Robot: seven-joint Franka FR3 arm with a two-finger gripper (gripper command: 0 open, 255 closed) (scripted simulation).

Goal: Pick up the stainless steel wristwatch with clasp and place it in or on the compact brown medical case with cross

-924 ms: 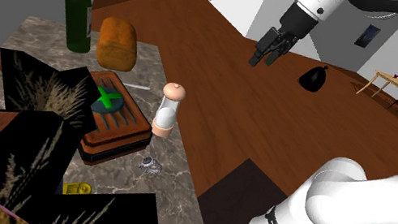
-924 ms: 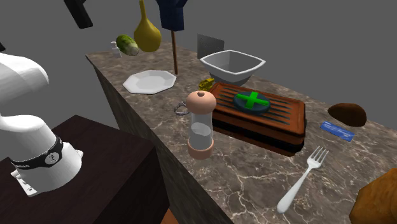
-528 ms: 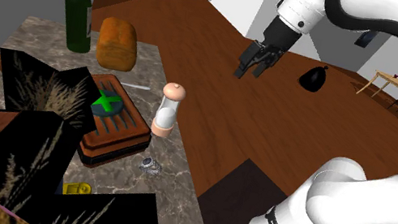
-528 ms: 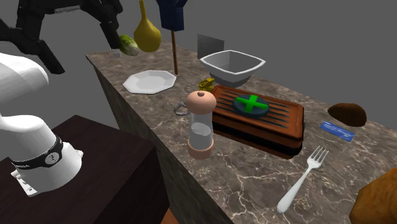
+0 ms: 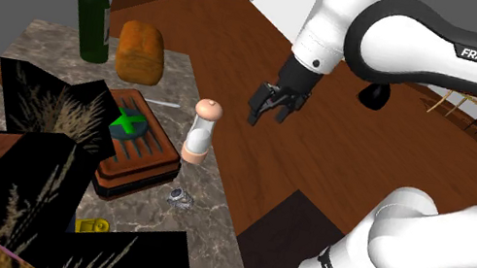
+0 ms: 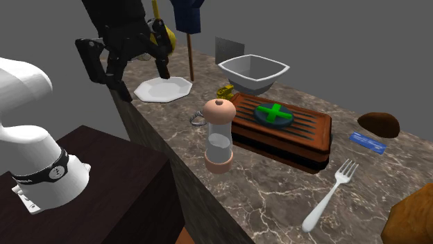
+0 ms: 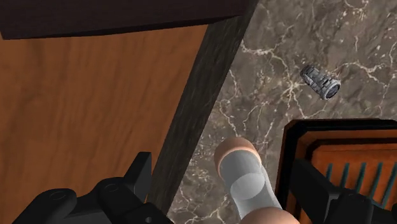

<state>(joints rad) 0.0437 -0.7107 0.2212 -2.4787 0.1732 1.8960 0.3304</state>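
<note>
The steel wristwatch (image 5: 180,197) lies on the marble counter near its edge, just in front of the brown case (image 5: 133,146) with a green cross (image 5: 128,122) on its lid. My black gripper (image 5: 268,111) hangs open and empty in the air, beyond the counter's edge, above and to the right of the pepper mill (image 5: 199,132). In the second exterior view the gripper (image 6: 139,76) hovers over the counter's corner, left of the watch (image 6: 198,119) and the case (image 6: 305,135). The wrist view has the watch (image 7: 320,81) past the mill (image 7: 245,181), with the case (image 7: 337,137) beside it.
A green bottle (image 5: 94,12) and a bread loaf (image 5: 140,51) stand at the counter's far end. A white plate (image 6: 163,89), a white bowl (image 6: 253,73), a fork (image 6: 329,196) and a blue card (image 6: 367,142) also lie on the counter. Black cut-out areas with dried grass (image 5: 42,117) cover the near left.
The arm has swung down and toward the counter, carrying the gripper leftward in the shoulder view and into the second exterior view. The fingers stayed open. Nothing on the counter moved.
</note>
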